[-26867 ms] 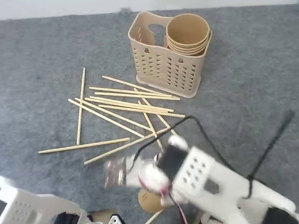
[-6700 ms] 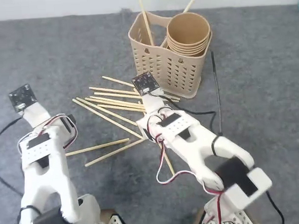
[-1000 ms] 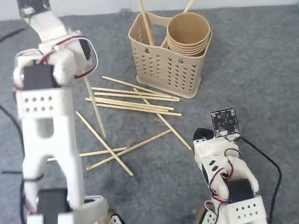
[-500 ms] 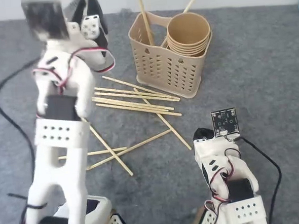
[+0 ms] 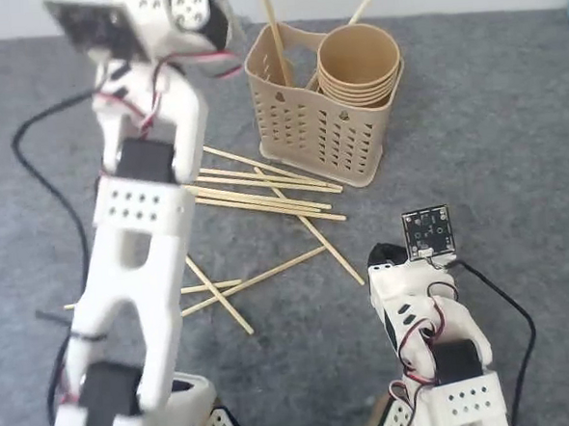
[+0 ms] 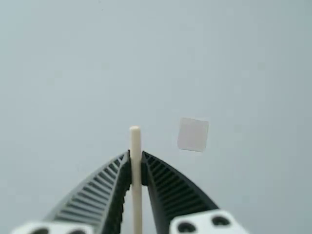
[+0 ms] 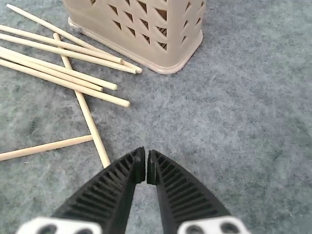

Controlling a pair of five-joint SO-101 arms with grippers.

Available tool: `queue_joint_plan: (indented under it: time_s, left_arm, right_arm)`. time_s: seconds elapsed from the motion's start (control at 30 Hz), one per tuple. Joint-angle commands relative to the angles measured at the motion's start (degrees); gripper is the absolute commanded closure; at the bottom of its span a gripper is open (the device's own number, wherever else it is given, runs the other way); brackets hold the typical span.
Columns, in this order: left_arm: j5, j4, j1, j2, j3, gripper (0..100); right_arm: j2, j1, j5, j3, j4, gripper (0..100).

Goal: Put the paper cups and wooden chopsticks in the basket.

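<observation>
My left gripper (image 6: 136, 156) is shut on a wooden chopstick (image 6: 135, 185), whose tip pokes out past the fingertips against a pale blank background. From above, that gripper (image 5: 216, 12) is raised high, just left of the beige basket (image 5: 308, 125). The basket holds a stack of paper cups (image 5: 357, 62) and two upright chopsticks (image 5: 273, 25). Several loose chopsticks (image 5: 259, 190) lie on the grey mat in front of the basket. My right gripper (image 7: 146, 160) is shut on nothing, low over the mat near the basket (image 7: 146, 34) and some chopsticks (image 7: 63, 73).
The right arm (image 5: 428, 310) sits folded at the near right of the mat. The tall left arm (image 5: 140, 222) stands over the left part of the chopstick pile. Bare grey mat (image 5: 494, 162) lies to the right of the basket.
The left arm has risen and swung right toward the basket with the chopstick in its gripper. The right arm has moved right and a little lower.
</observation>
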Motion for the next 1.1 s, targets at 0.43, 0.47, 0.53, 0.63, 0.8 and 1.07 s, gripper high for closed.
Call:
queue_joint_plan:
  time_s: [0.43,0.47,0.53,0.63,0.8,1.07]
  left_arm:
    - [-0.3,-0.5,1.8,13.7,-2.2,88]
    - [-0.2,1.8,1.4,13.5,-1.9,83]
    - [-0.4,8.4,0.4,11.5,-2.0,74]
    - [-0.3,19.2,-1.5,6.0,-1.9,69]
    - [-0.5,44.4,-6.9,-7.7,-1.7,72]
    - [-0.1,69.2,-21.5,-16.8,8.2,78]
  right_arm:
    - [-1.3,0.7,1.1,0.8,-2.0,98.0]
    - [-1.3,0.7,1.1,0.8,-2.0,98.0]
    - [-1.3,0.7,1.1,0.8,-1.8,98.0]
    - [-1.3,0.7,1.1,0.8,-1.6,98.0]
    - [-1.3,0.7,1.1,0.8,-1.5,98.0]
    - [-1.8,0.6,5.8,0.8,1.0,98.0]
